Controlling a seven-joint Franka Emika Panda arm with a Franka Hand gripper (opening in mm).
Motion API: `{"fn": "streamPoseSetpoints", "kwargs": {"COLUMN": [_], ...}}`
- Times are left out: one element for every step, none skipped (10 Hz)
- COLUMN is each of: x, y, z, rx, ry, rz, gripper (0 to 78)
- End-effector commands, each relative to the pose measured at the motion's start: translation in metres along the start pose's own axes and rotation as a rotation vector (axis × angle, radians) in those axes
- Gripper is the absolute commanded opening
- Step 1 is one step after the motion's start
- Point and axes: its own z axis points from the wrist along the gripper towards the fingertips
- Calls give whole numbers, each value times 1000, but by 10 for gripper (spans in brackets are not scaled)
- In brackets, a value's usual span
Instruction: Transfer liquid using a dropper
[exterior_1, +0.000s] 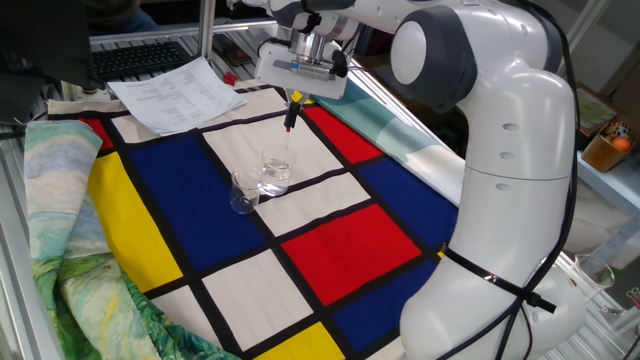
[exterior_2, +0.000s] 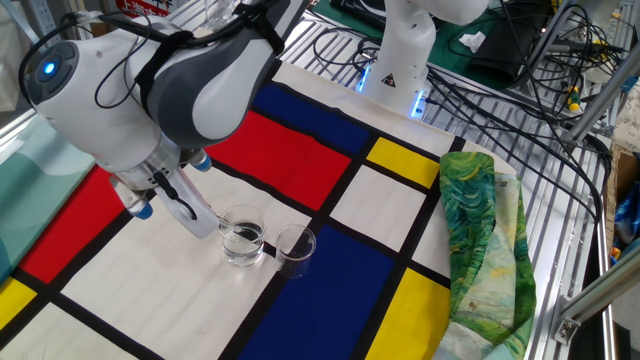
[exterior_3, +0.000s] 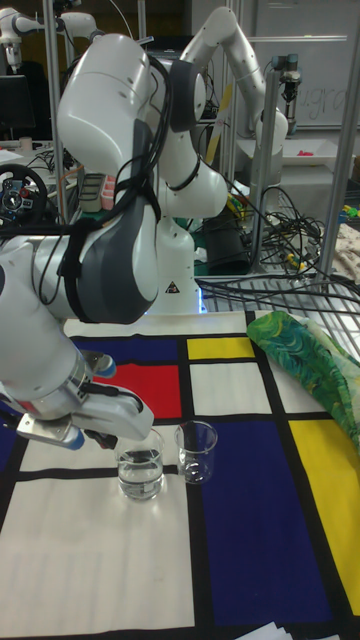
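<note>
Two small clear glass beakers stand side by side on the checkered cloth. The beaker under the gripper (exterior_1: 277, 173) (exterior_2: 243, 239) (exterior_3: 140, 472) holds colourless liquid (exterior_3: 140, 484). The other beaker (exterior_1: 243, 191) (exterior_2: 295, 250) (exterior_3: 196, 451) looks empty. My gripper (exterior_1: 293, 100) (exterior_3: 128, 423) hangs above the first beaker, shut on the dropper (exterior_1: 288, 128). The dropper's red bulb sits at the fingers and its slim clear tube points down into that beaker. In the other fixed view the arm hides most of the gripper.
Printed papers (exterior_1: 178, 92) and a keyboard (exterior_1: 140, 58) lie at the far end. A green patterned cloth (exterior_2: 482, 235) (exterior_1: 70, 250) is bunched along the table's side. My base (exterior_2: 402, 60) and cables (exterior_2: 520, 75) stand beyond the cloth.
</note>
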Motion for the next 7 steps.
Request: {"fn": "streamPoseSetpoints", "kwargs": {"x": [0, 0, 0, 0, 0, 0, 0], "y": [0, 0, 0, 0, 0, 0, 0], "z": [-2, -2, -2, -2, -2, -2, -2], "rx": [-2, -1, 0, 2, 2, 5, 7], "ry": [-4, -4, -4, -6, -6, -8, -8], "rz": [0, 6, 7, 9, 10, 13, 16], "gripper": [11, 11, 11, 11, 11, 11, 11]}}
